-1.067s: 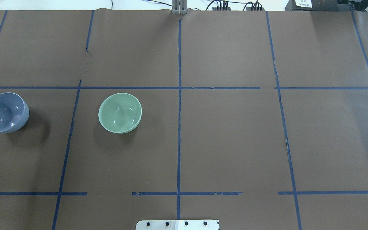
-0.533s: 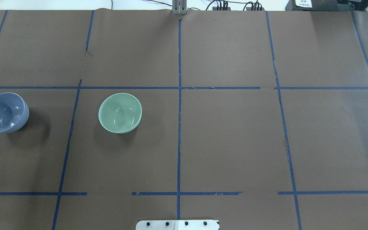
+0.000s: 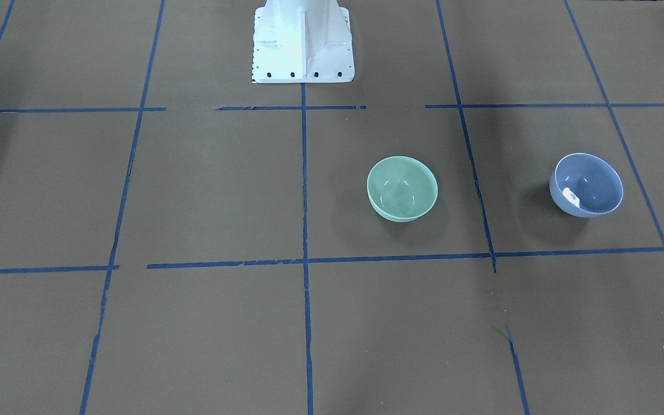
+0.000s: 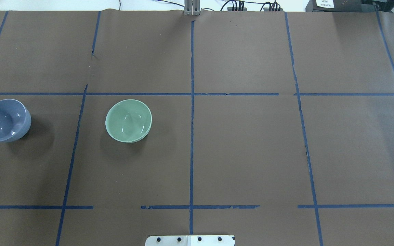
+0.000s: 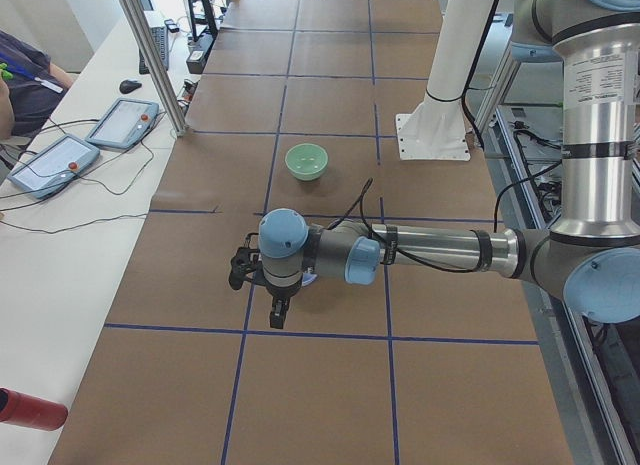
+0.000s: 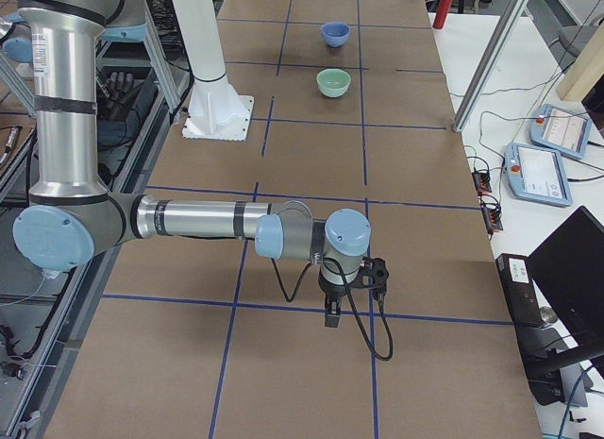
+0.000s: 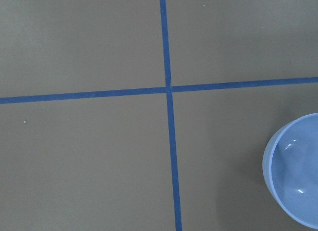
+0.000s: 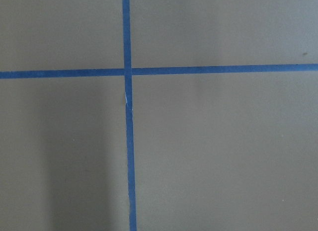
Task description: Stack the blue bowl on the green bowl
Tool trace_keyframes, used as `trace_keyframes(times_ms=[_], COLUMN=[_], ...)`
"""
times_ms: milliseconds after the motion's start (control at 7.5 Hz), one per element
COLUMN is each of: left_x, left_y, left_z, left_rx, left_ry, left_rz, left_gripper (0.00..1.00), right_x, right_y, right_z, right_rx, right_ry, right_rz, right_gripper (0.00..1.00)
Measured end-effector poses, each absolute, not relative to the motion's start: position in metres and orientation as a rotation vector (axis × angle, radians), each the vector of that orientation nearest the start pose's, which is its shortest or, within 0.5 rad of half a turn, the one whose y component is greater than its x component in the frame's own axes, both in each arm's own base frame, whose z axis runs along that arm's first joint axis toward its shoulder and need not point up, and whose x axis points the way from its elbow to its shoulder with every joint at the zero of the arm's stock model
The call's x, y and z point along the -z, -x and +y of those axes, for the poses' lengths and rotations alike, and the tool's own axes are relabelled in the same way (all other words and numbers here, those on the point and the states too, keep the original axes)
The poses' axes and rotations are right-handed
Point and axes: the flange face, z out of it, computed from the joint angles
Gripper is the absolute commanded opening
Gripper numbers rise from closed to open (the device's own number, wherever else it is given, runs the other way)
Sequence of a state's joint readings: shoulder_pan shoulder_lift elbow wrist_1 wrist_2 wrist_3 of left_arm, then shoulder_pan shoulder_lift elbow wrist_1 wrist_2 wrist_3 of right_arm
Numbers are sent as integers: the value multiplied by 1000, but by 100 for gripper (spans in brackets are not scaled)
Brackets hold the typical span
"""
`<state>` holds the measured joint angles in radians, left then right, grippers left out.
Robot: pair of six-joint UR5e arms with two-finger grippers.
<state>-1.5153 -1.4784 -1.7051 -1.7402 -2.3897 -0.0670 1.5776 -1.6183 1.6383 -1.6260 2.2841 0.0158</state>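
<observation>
Claw positions show only in the two side views, so whether either one is open or closed cannot be told. The left claw (image 5: 277,313) hangs from a wrist held level over the brown paper-covered counter (image 4: 251,153) and points straight down. It sits beyond the small glossy mint-green bowl (image 4: 128,120), on that bowl's side toward the robot's left end. The right claw (image 6: 332,314) also points down, well apart from the green bowl, toward the opposite end of the counter and above a blue tape line.

The small glossy periwinkle-blue bowl (image 4: 4,120) stands upright on the counter, apart from the green bowl on its robot's-left side. One strip of the blue tape grid (image 4: 75,136) runs between the two. Both bowls rest mouth up in neighbouring squares of the grid, and neither touches the other or a claw. The left wrist view catches part of the blue bowl's rim at its lower right edge, beside a crossing of tape lines. In the exterior left view the left arm's wrist covers the spot where the blue bowl stands, while the green bowl shows plainly beyond it. The white arm pedestal (image 3: 303,40) stands on the robot's side of the green bowl, a grid square away.
</observation>
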Motion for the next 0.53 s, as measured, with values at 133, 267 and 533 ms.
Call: trace_keyframes(times_ms=[133, 267, 533], left_x=[-612, -615, -637], left_y=[13, -13, -70], left_z=[-471, -474, -473], left_rx=[-71, -35, 56], left_ry=[-164, -174, -184], left_rz=[818, 807, 802], left_gripper=[100, 100, 100], right_x=[-658, -658, -658], right_y=[-71, -71, -71], right_z=[-468, -468, -468], right_rx=[-34, -34, -34], right_ry=[37, 37, 37], right_rz=[-713, -713, -713], right_gripper=[100, 100, 100])
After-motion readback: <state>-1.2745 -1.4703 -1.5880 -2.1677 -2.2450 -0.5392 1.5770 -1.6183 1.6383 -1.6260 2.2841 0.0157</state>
